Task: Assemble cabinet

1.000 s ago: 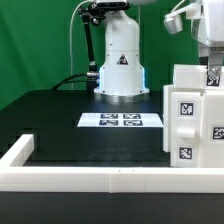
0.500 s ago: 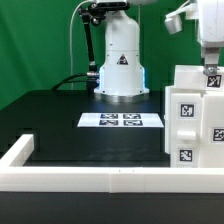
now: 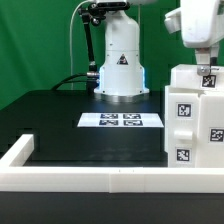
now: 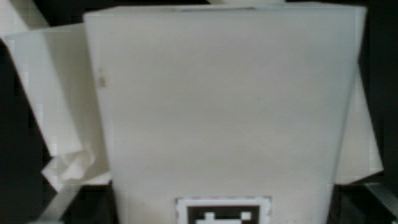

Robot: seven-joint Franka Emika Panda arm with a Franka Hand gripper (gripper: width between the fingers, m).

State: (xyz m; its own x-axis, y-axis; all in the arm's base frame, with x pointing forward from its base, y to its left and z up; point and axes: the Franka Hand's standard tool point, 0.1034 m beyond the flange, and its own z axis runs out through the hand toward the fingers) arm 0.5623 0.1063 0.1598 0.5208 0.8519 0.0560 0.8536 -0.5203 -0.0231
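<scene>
With the end effector (image 3: 207, 68) apparently clamped on the top panel of the cabinet (image 3: 194, 118) at the exterior view's right desk (image 3: 70, 125) edge, keep the panel square.

White cabinet (image 3: 195, 120), b/w square tags; black table (image 3: 70, 140).

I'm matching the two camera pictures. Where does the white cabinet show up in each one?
Exterior view: the cabinet stands at the exterior view's right edge of the black table, under the gripper.
Wrist view: the cabinet fills most of the picture, seen close up.
Shared landmark: the black-and-white square tag on the cabinet.
</scene>
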